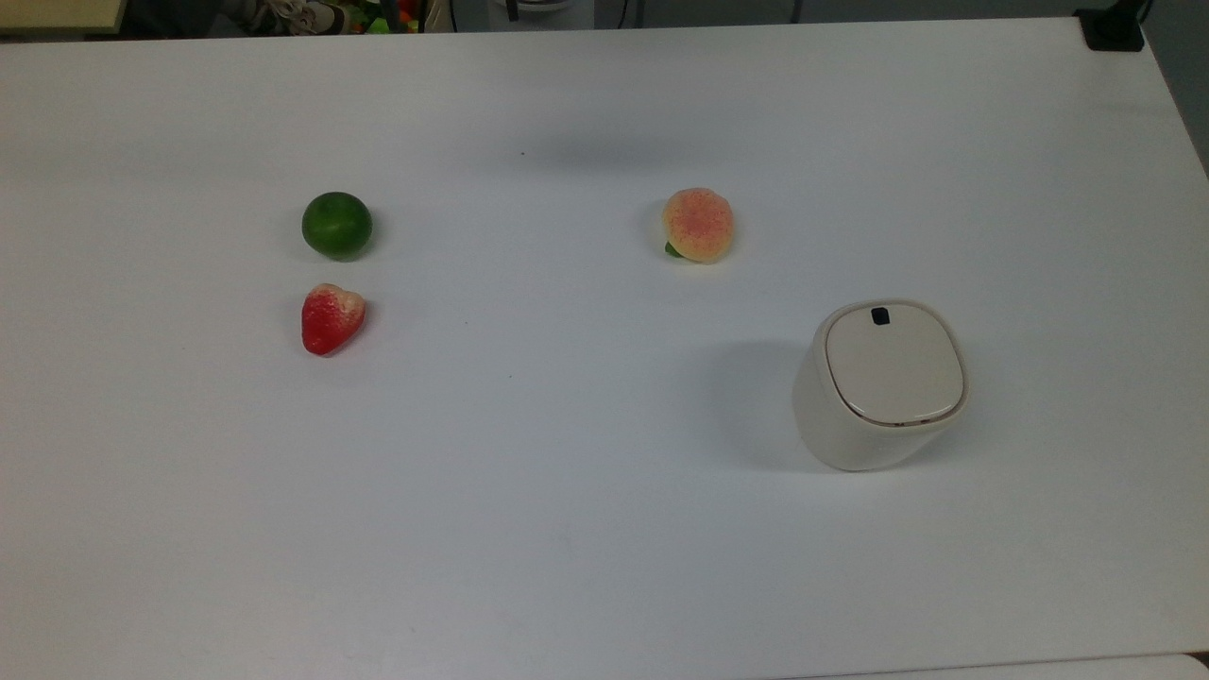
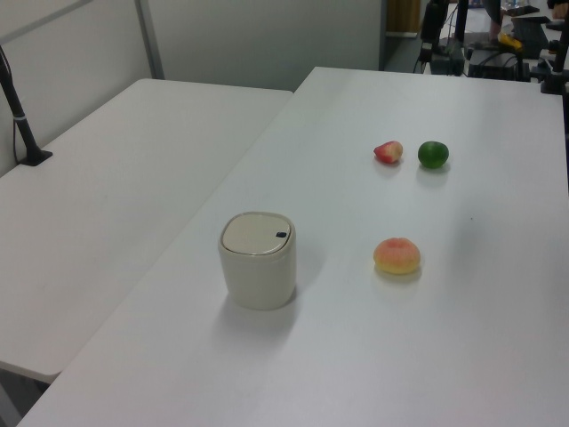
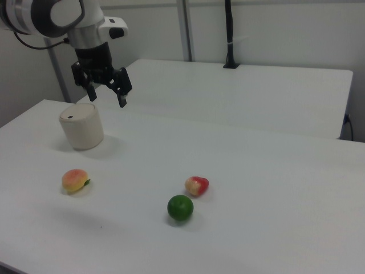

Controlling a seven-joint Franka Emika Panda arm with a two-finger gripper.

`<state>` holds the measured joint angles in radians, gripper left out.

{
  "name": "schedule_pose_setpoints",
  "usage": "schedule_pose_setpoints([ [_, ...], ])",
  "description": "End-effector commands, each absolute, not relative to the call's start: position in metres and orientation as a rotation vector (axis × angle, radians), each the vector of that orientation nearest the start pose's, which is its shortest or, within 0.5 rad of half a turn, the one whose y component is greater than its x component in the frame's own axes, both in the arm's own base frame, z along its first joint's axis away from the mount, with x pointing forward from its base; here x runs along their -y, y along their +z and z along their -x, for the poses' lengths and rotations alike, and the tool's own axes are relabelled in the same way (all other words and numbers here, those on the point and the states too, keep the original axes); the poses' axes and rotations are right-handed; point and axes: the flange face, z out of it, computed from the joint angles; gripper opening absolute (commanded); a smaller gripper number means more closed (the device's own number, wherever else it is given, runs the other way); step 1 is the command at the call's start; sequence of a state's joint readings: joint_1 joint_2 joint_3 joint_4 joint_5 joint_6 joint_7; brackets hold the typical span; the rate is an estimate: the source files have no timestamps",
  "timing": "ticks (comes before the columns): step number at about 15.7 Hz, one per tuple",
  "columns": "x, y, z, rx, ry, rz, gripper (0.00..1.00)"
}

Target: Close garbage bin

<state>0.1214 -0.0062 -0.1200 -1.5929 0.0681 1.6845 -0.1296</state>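
The cream-white garbage bin (image 1: 878,387) stands upright on the white table, at the top view's right. Its flat lid (image 1: 893,364) lies down flush on the rim, and the small black tab (image 1: 880,315) points toward the top view's far side. The same bin (image 2: 258,260) sits near the table's left edge in the left view. In the right view the bin (image 3: 81,125) is at the left, and my gripper (image 3: 106,97) hangs in the air above it and slightly to its right, apart from it. The gripper is open, with nothing between its black fingers (image 3: 121,100).
A peach (image 1: 698,225) lies up and to the left of the bin in the top view. A green lime (image 1: 336,225) and a red strawberry (image 1: 331,318) lie close together at the top view's left. A second white table (image 2: 107,205) adjoins at the left view's left.
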Motion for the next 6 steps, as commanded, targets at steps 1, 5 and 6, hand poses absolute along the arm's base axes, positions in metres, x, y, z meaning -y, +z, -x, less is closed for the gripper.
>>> schedule_pose_setpoints([
  [1,-0.0081,0.6312,-0.5616,0.216,-0.136,3.078,1.0],
  [5,-0.0135,0.6294,-0.5625,0.229,-0.138,3.075,1.0],
  [6,-0.0134,0.6303,-0.5621,0.231,-0.14,3.075,1.0],
])
